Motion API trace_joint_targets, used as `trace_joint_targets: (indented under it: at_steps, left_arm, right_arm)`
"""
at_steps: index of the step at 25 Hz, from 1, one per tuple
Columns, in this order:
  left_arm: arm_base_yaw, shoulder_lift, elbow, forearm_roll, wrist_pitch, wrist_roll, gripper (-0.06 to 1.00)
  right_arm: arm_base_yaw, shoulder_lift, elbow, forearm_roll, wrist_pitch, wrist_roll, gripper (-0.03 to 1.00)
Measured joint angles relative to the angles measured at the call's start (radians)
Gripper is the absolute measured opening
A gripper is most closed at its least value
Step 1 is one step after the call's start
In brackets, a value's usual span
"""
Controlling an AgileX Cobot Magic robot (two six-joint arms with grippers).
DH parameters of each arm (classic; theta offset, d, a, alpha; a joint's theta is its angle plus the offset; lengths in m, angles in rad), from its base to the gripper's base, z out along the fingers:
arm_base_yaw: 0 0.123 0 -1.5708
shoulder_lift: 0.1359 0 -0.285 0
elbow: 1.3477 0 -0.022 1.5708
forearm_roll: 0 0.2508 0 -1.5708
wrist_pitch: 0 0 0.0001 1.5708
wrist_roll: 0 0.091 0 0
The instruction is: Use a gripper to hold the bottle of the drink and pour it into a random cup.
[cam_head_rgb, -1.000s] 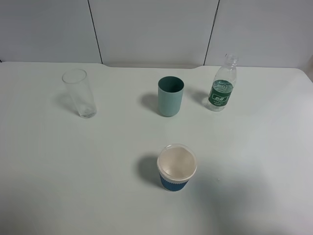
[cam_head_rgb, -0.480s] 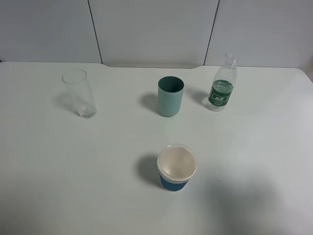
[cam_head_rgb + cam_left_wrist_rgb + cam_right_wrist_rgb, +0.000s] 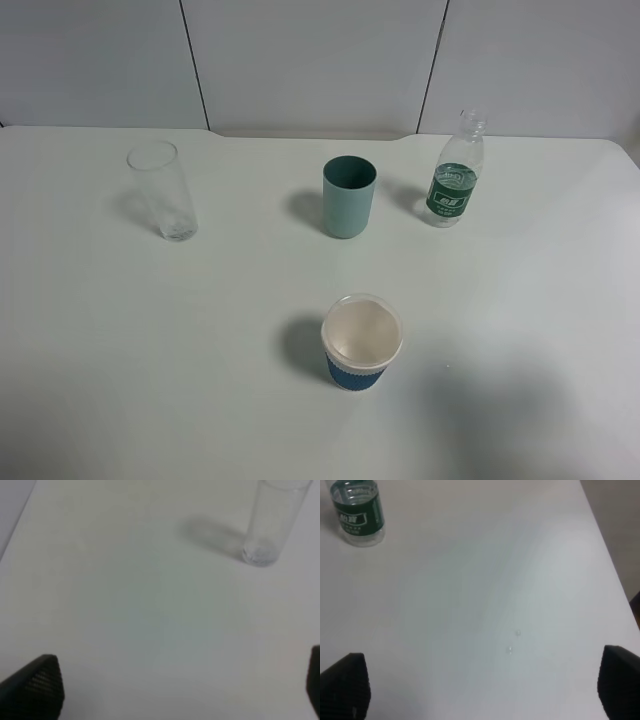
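The clear bottle (image 3: 455, 175) with a dark green label stands upright and capless at the back right of the white table (image 3: 120, 340). The teal-green cup (image 3: 349, 197) stands left of it, at the back middle. Neither gripper shows in the exterior high view. In the right wrist view my right gripper (image 3: 480, 687) is open and empty, its black fingertips (image 3: 342, 687) wide apart, and the bottle (image 3: 357, 512) stands well away from them. In the left wrist view my left gripper (image 3: 172, 690) is open and empty over bare table.
A tall clear glass (image 3: 163, 190) stands at the back left and also shows in the left wrist view (image 3: 270, 525). A white paper cup with a blue sleeve (image 3: 361, 342) stands at the front middle. A few water drops (image 3: 512, 642) lie near the table's right edge (image 3: 615, 575).
The bottle and cups have not moved. Only a faint shadow on the table at the front right has shifted a little.
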Motion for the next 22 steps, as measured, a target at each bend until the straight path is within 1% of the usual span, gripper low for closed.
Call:
trace_joint_targets:
  at_steps: [3, 9, 22]
  left_arm:
    - [0.000, 0.000, 0.000, 0.000, 0.000, 0.000, 0.98]
    - [0.000, 0.000, 0.000, 0.000, 0.000, 0.000, 0.98]
    - [0.000, 0.000, 0.000, 0.000, 0.000, 0.000, 0.98]
  right_arm:
    - [0.001, 0.000, 0.000, 0.000, 0.000, 0.000, 0.90]
    - [0.002, 0.000, 0.000, 0.000, 0.000, 0.000, 0.86]
    - [0.002, 0.000, 0.000, 0.000, 0.000, 0.000, 0.86]
